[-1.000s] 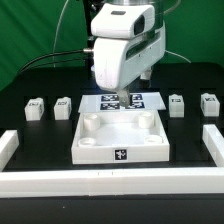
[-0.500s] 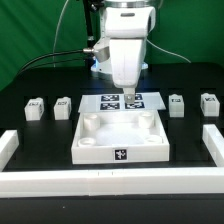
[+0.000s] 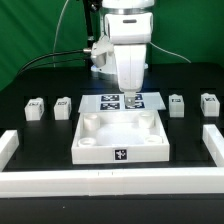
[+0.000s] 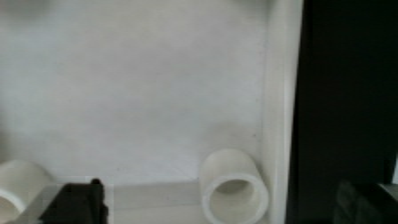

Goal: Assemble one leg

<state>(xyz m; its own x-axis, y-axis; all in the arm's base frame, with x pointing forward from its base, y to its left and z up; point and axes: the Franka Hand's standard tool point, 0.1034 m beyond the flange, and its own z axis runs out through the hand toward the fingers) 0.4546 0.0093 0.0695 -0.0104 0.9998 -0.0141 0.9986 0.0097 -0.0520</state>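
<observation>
Our gripper point(image 3: 127, 99) hangs with its fingers spread and nothing between them, over the near rim of the square panel point(image 3: 96, 152) at the desk's middle, away from the marker board point(image 3: 147, 99). The four legs point(image 3: 63, 105) lie in a row well apart from it, two toward the desk's edge on the exterior view's left and two toward the opposite edge.

Four stubby white tagged legs point(image 3: 63, 105) lie on their sides; two at the exterior view's left, two at its right.
</observation>
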